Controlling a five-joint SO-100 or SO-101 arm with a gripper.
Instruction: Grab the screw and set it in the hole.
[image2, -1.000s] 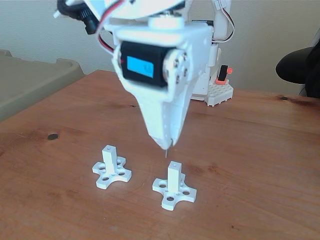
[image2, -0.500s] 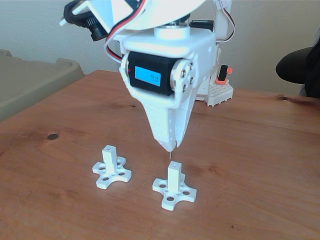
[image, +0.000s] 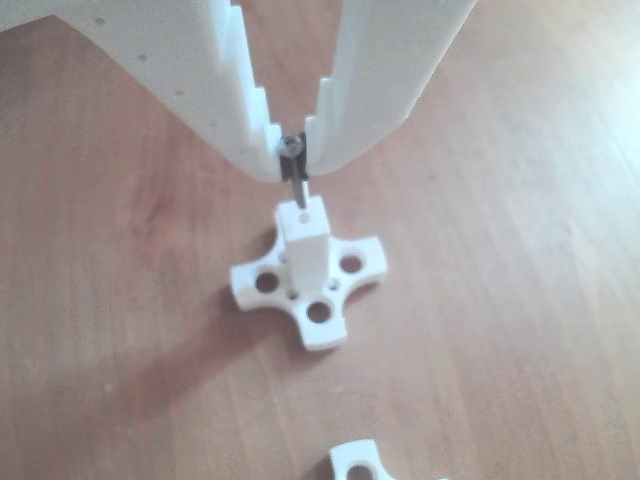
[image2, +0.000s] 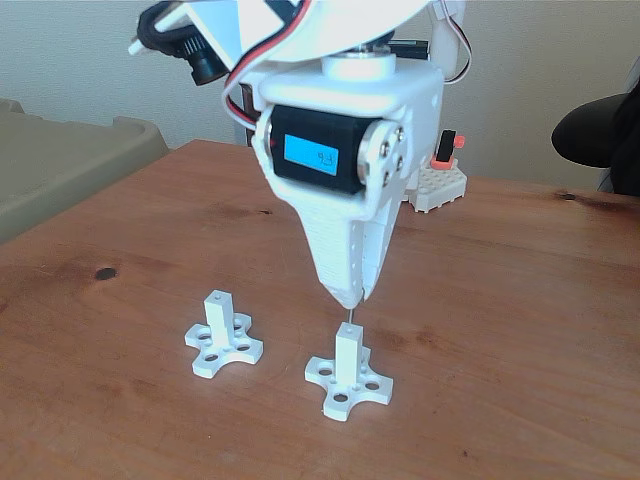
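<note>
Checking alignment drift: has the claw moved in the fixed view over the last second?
Yes. The claw shifted slightly right, from just left of the right post's top to directly above it, still gripping the screw.

From my seat the one marking I can find is on the blue label (image2: 311, 153) of the black servo (image2: 322, 150) above the gripper (image2: 349, 300) in the fixed view: small dark characters, too blurred for me to read.

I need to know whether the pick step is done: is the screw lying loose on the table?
No, the gripper pinches the screw upright by its head, just above the post's hole.
</note>
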